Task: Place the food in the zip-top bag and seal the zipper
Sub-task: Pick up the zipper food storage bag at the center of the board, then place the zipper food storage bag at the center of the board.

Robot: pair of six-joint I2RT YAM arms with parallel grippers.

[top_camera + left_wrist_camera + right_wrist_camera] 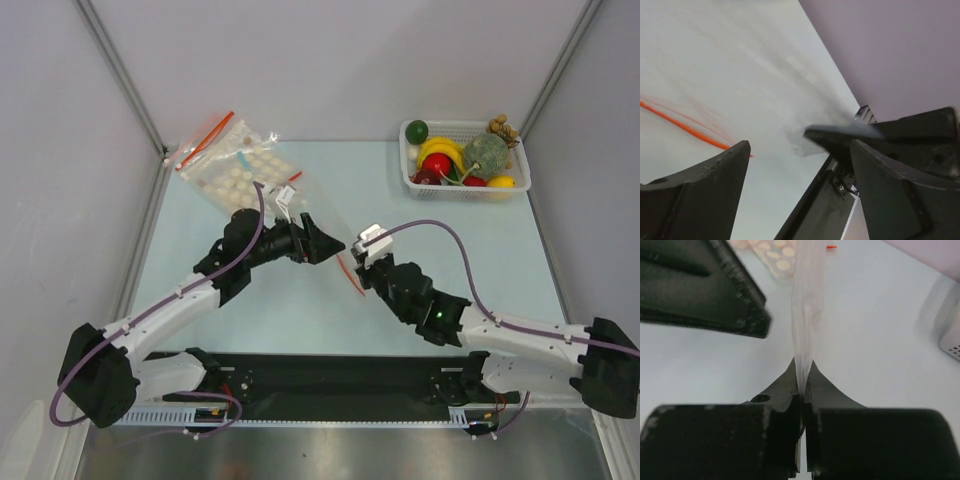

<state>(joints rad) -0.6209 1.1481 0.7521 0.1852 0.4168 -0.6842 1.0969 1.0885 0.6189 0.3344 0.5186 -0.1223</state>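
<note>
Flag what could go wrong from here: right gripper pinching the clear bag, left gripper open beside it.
1. The right gripper is shut on only a thin fold of the small clear plastic zip-top bag; the film may slip out if pulled.
2. The left gripper is open and holds nothing, so the mouth by the thin red zipper strip may hang shut.
3. The grippers sit close together; a finger clash looks possible.

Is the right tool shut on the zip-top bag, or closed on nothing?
Shut on it: the right tool has its jaws together, with the clear zip-top bag pinched between them.
</note>
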